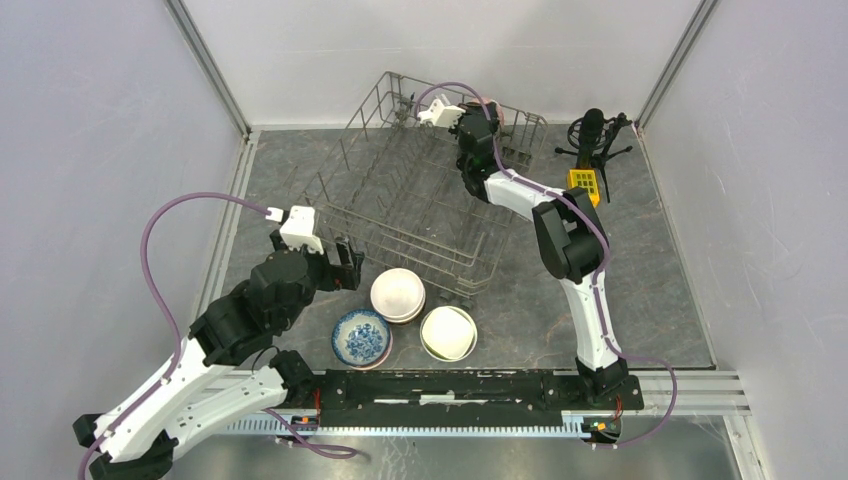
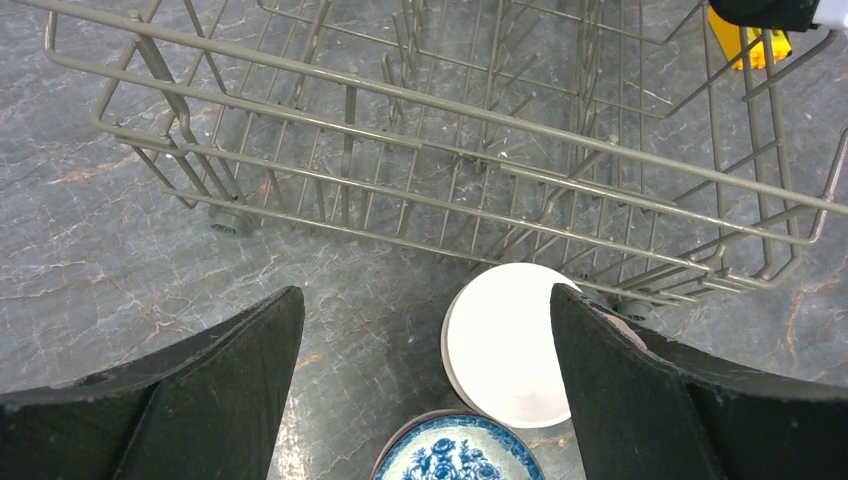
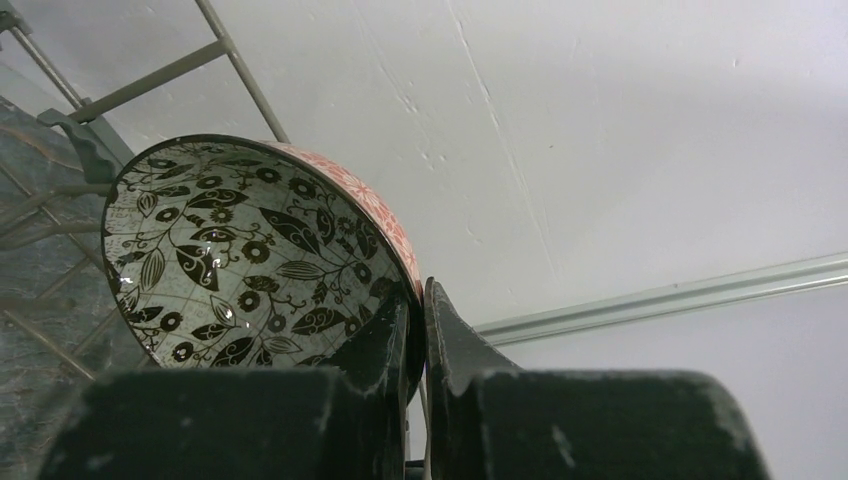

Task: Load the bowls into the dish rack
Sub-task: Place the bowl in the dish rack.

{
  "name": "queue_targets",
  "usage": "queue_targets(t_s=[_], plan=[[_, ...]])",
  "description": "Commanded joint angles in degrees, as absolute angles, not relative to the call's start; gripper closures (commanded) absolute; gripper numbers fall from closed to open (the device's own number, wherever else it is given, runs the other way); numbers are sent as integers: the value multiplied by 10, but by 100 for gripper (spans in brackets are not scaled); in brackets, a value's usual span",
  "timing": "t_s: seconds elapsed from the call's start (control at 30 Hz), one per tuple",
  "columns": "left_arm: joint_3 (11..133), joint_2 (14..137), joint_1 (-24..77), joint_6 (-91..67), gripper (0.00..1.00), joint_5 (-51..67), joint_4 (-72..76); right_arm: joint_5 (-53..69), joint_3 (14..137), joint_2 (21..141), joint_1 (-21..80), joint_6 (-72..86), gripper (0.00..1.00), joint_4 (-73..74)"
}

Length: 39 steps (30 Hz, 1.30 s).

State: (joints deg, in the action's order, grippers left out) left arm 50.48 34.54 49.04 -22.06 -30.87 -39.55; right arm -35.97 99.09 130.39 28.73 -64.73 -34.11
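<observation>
My right gripper (image 3: 420, 300) pinches the rim of the leaf-patterned bowl (image 3: 240, 250) at the dish rack's (image 1: 420, 255) far edge — my left gripper (image 2: 425, 295) is spread wide above a white bowl (image 2: 505, 345) by its near edge.

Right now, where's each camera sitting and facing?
Top external: above and behind, looking down on the grey wire dish rack; left arm, right arm show.
Left wrist: looks down past the open left gripper at the plain white bowl beside the rack.
Right wrist: faces the white wall; right gripper pinches the black-floral bowl's rim.
Shared: top and right wrist show that bowl.
</observation>
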Motion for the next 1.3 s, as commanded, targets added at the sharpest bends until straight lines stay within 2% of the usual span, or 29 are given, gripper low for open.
queue_targets(t_s=[0.0, 0.5, 0.83, 1.03, 1.27], plan=[[502, 338, 484, -194, 3, -300, -369, -350, 978, 1301, 292, -661, 100, -394], [502, 332, 478, -193, 3, -288, -369, -318, 944, 1293, 302, -652, 100, -375], [502, 330, 475, -192, 3, -283, -369, -308, 953, 1287, 303, -607, 70, -348], [502, 331, 473, -192, 3, -279, -368, -304, 950, 1277, 304, -588, 63, -340], [502, 330, 470, -192, 3, -274, -368, -293, 947, 1257, 303, -544, 51, -318]])
